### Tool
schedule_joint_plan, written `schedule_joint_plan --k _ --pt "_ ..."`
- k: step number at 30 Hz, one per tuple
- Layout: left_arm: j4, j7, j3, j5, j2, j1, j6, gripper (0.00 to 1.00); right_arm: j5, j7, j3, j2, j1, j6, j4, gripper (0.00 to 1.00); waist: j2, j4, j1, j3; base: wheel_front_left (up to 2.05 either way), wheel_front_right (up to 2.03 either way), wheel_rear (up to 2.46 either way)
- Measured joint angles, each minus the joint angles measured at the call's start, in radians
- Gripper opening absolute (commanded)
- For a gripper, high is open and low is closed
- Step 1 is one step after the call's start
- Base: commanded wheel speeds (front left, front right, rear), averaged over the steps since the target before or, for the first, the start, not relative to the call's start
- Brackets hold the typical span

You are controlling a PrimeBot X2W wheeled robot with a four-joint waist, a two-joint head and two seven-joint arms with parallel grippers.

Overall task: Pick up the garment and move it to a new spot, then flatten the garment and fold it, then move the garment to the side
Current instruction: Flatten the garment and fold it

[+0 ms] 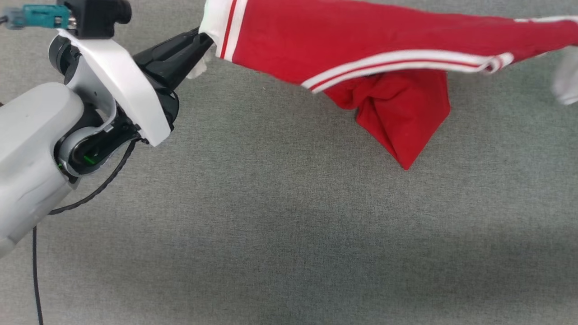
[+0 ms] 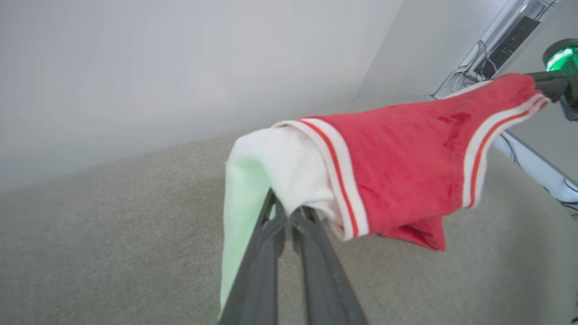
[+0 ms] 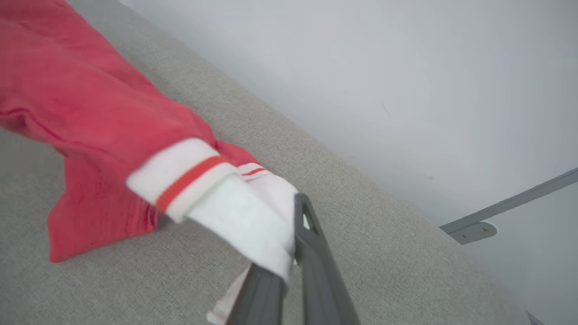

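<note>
Wide open across the grey desk toward the near side. Barred at the far side by the taut garment, with a drooping corner perhaps touching the desk. Crowded at left by the pale forearm and cable.

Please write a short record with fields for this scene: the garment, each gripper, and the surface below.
garment: red, white-and-red striped trim, stretched between both grippers
left gripper: shut on white lining at one end
right gripper: shut on white cloth at the other end
middle of garment: droops toward the surface; contact unclear
surface: grey fabric
</note>
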Motion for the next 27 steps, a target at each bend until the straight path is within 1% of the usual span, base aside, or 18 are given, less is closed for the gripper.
schedule_joint_plan --k 2,3,5,7,10,13,16,18,20,23,25,27 --pt "0.006 0.003 0.001 -0.035 -0.003 -0.004 0.0 0.0 0.003 -0.007 -0.046 0.025 0.004 0.0 0.02 0.0 0.0 -0.001 0.0 0.013 0.0 0.0 0.0" --pt "0.006 0.003 0.001 -0.035 -0.003 -0.004 0.0 0.0 0.003 -0.007 -0.046 0.025 0.004 0.0 0.02 0.0 0.0 -0.001 0.0 0.013 0.0 0.0 0.0" --pt "0.043 0.011 0.013 -0.062 -0.018 -0.032 0.0 0.0 0.016 -0.012 -0.104 0.084 -0.01 0.0 0.057 0.0 0.0 -0.004 0.0 0.032 0.0 0.0 0.0" --pt "0.093 0.012 0.051 -0.11 -0.044 -0.083 0.0 0.0 0.018 -0.001 -0.151 0.157 -0.056 0.0 0.098 0.0 0.0 -0.007 0.0 0.056 0.0 0.0 0.0" --pt "0.19 0.04 0.103 -0.16 -0.091 -0.173 0.0 0.0 -0.001 0.023 -0.205 0.272 -0.18 0.0 0.166 0.0 0.0 -0.015 0.0 0.097 0.0 0.0 0.0" --pt "0.315 0.062 0.153 -0.182 -0.133 -0.282 0.0 0.0 -0.053 0.03 -0.258 0.392 -0.334 -0.001 0.267 0.0 -0.0001 -0.027 0.0 0.139 0.0 0.0 0.0" --pt "0.446 0.055 0.199 -0.185 -0.182 -0.401 0.0 0.0 -0.137 -0.002 -0.315 0.485 -0.498 -0.001 0.389 0.0 -0.0001 -0.043 0.0 0.174 0.0 0.0 0.0" --pt "0.533 0.023 0.236 -0.185 -0.22 -0.48 0.001 0.0 -0.195 -0.048 -0.358 0.537 -0.596 -0.001 0.469 0.0 0.0 -0.056 0.0 0.187 0.0 0.0 0.0" --pt "0.592 -0.011 0.267 -0.188 -0.253 -0.552 0.001 0.0 -0.249 -0.099 -0.402 0.577 -0.683 -0.001 0.543 0.0 -0.0001 -0.069 0.0 0.191 0.0 0.0 0.0" --pt "0.647 -0.058 0.296 -0.186 -0.286 -0.619 0.0 0.0 -0.31 -0.156 -0.446 0.611 -0.769 0.0 0.638 0.0 0.0 -0.076 0.0 0.18 0.0 0.0 0.0" --pt "0.647 -0.067 0.309 -0.192 -0.293 -0.63 0.0 0.0 -0.329 -0.163 -0.45 0.626 -0.792 0.001 0.683 0.0 0.0 -0.077 0.0 0.166 0.0 0.0 0.0" --pt "0.626 -0.061 0.307 -0.192 -0.286 -0.627 0.0 0.0 -0.344 -0.163 -0.439 0.63 -0.794 0.001 0.714 0.0 0.0 -0.079 0.0 0.153 0.0 0.0 0.0"
